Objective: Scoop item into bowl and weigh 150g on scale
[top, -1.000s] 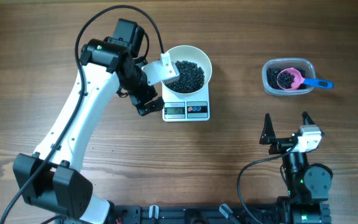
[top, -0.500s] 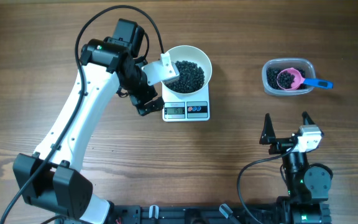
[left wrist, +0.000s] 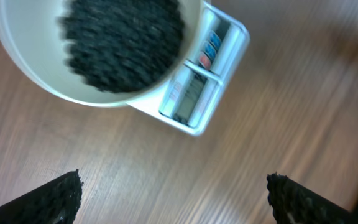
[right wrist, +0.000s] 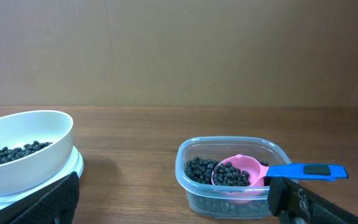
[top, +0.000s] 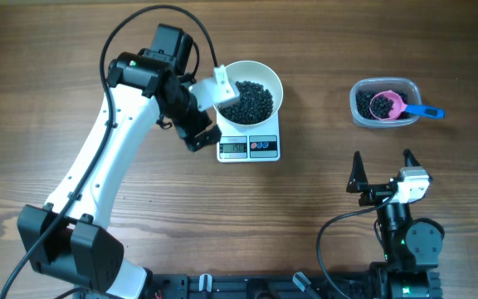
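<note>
Hands open: left hand (top: 212, 114), right hand (top: 382, 158); scoop (right wrist: 235, 173) in tub (right wrist: 182, 177) beyond left-wrist view.

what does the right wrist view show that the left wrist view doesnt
Only the right wrist view: a clear tub of beans with a pink scoop resting in it, its blue handle over the rim. Only the left wrist view: the display and the red and blue buttons on the scale, seen from above. Both: the white bowl holding beans, and the wooden table.
</note>
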